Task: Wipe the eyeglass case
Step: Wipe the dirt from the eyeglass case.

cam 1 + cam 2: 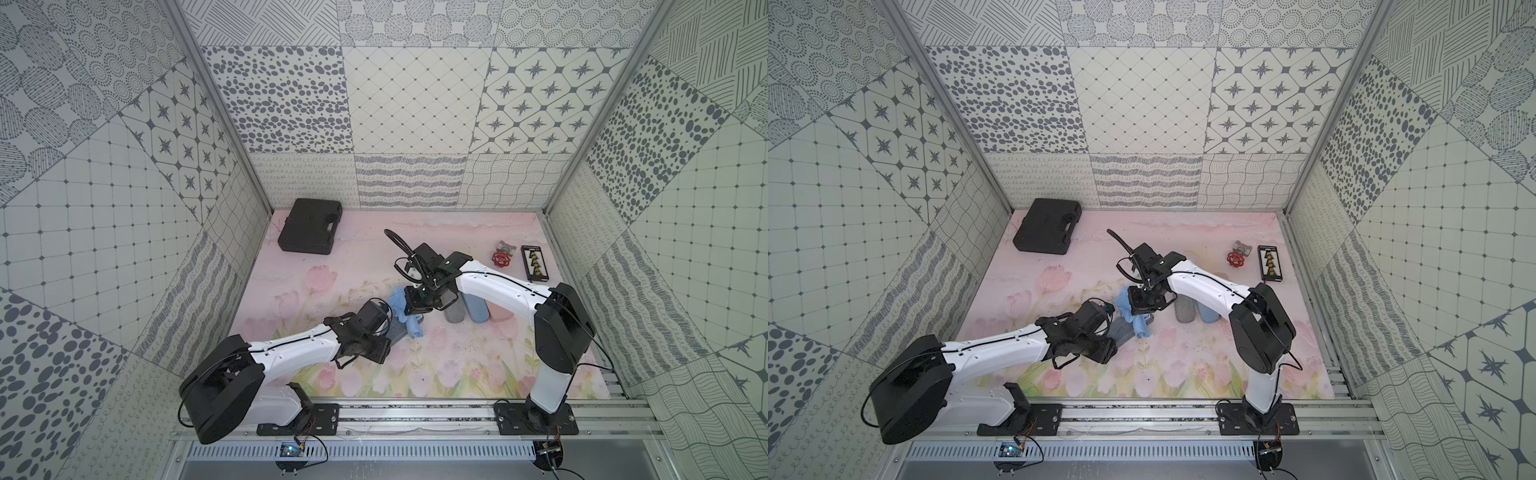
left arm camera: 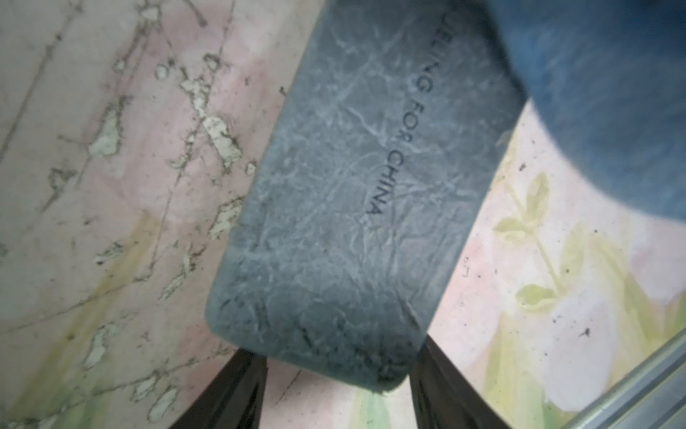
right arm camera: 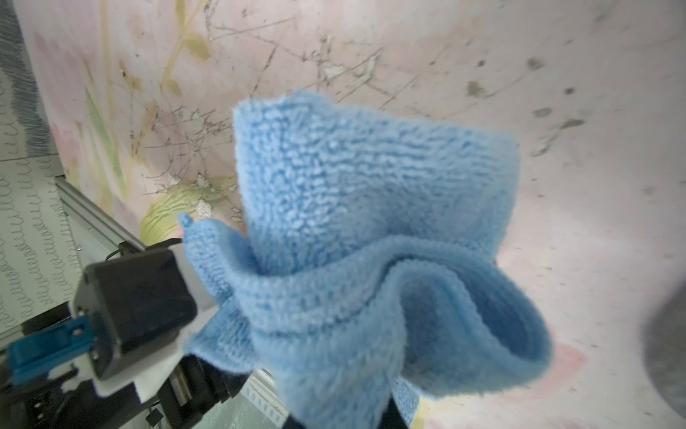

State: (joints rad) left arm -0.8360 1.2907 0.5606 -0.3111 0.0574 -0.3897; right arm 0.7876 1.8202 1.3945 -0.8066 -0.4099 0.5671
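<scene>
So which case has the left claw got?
The dark slate case with stamped lettering, partly under the cloth; the grey case and light-blue case lie untouched.

The eyeglass case (image 2: pixel 352 223), dark grey with creased leathery skin and stamped lettering, lies flat just below centre in both top views. The crumpled light-blue cloth (image 3: pixel 371 223) covers its upper-right end.

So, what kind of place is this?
Probably a robot test booth, not a home: patterned panels close three sides, the left arm and right arm are bolted to a metal rail, and a flowered mat covers the floor.
</scene>
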